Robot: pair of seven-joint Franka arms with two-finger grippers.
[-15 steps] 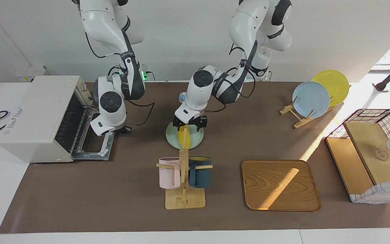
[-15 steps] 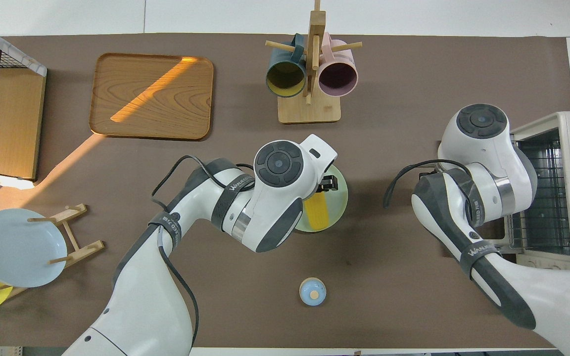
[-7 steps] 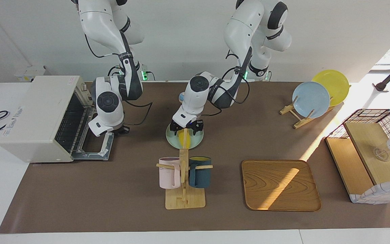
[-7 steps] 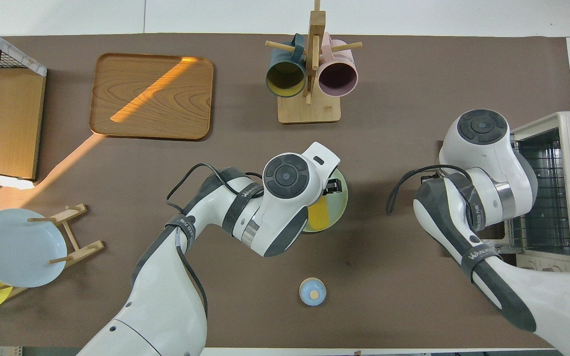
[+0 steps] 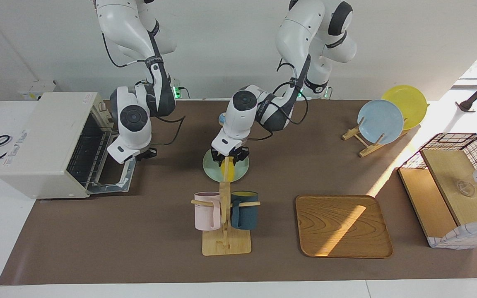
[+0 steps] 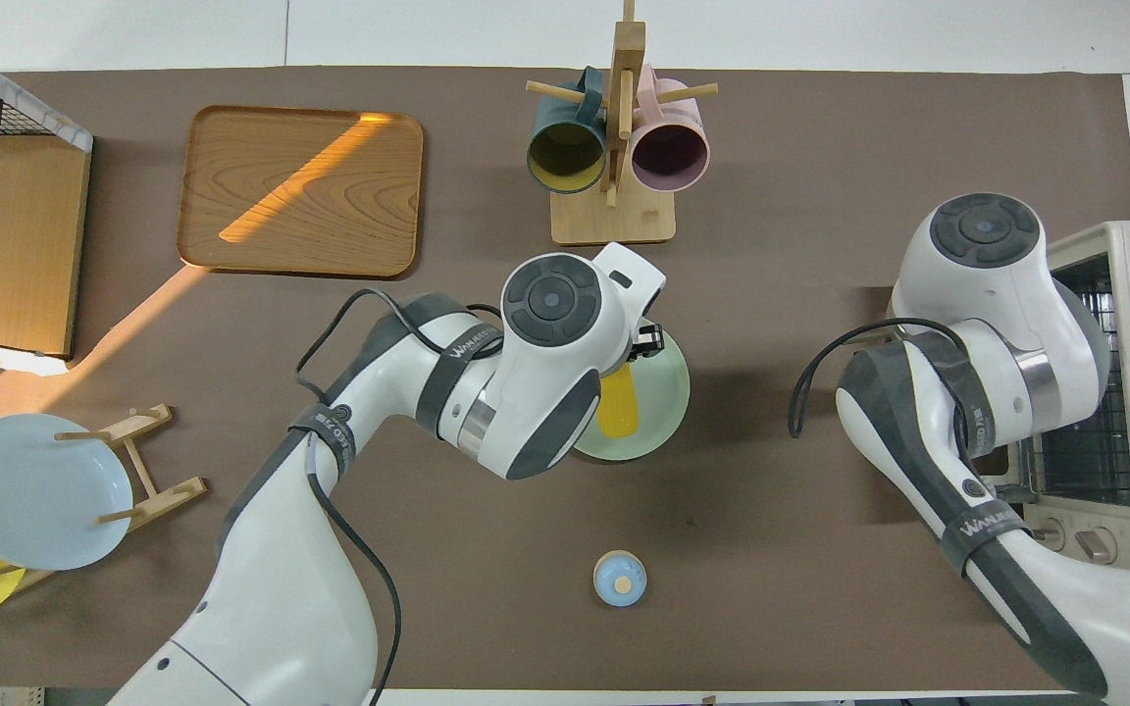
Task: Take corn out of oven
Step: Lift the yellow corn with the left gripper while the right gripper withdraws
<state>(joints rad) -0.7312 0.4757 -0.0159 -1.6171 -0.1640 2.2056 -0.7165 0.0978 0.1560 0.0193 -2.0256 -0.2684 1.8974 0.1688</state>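
Facing view shows the left end effector (image 5: 230, 156) low over the pale green plate (image 5: 242, 172) at the middle of the worktop (image 5: 139, 231). Its fingers stand on either side of the upper end of the corn (image 5: 227, 169), but I cannot tell whether they are clamped on it or apart. The corn lies on the plate, well away from the oven (image 5: 44, 145); the overhead view shows its yellow length (image 6: 618, 405) on the plate (image 6: 663, 402) beside the left arm's wrist.

The right end effector (image 5: 142, 155) hangs over the oven's door (image 5: 116, 180), which is dropped open in front of the oven; whether its fingers are open or together cannot be told. The wire rack inside looks bare.

Farther from the robots than the plate stands a wooden mug rack (image 5: 225, 223) with a pink mug (image 5: 207, 210) and a dark blue mug (image 5: 244, 210). A wooden tray (image 5: 343, 227) lies toward the left arm's end.

By my judgement the corn is already out and the step in hand is picking it up from the plate. The next move calls for the left end effector to lift the cob off the plate and carry it to the wooden tray.
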